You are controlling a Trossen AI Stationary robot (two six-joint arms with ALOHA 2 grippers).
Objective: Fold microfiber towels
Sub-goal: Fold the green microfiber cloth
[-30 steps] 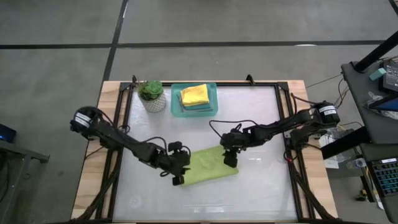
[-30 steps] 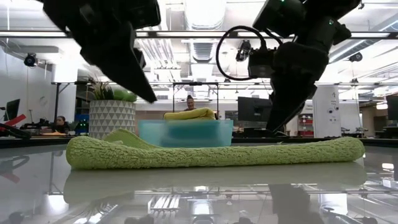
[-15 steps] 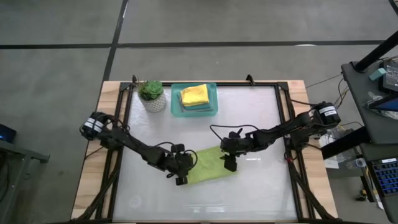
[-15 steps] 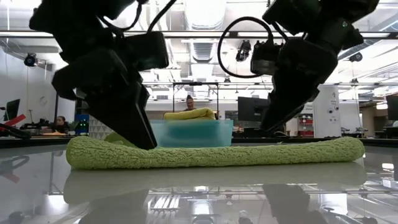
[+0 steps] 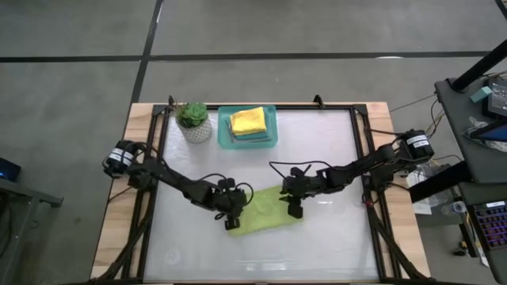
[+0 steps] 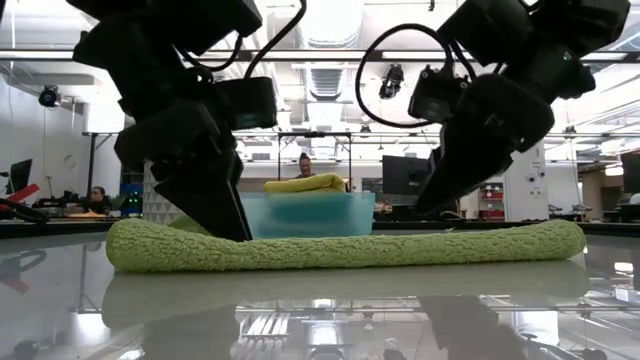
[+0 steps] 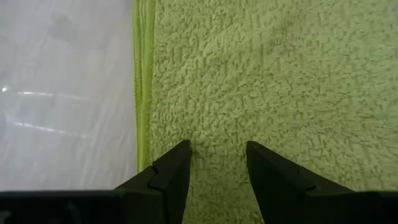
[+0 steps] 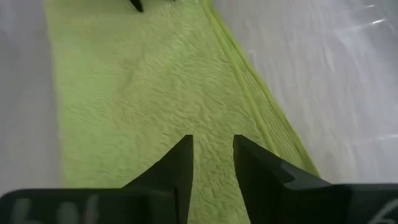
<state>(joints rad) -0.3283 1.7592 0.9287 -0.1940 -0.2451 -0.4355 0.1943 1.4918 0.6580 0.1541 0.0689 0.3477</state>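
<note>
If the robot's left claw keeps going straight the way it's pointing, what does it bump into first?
Most likely the lime green towel. The left gripper points down at it with fingers apart, close above or already touching its fuzzy surface near one edge. Nothing else shows between them, and the table lies underneath.

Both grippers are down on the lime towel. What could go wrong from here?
1. The left gripper and right gripper sit inboard of the lime green towel's edges, jaws apart on flat pile; they may bunch it or pinch only one layer.
2. The table looks glossy, so the towel may slide rather than fold.
3. Uneven lifting could skew the fold.
</note>
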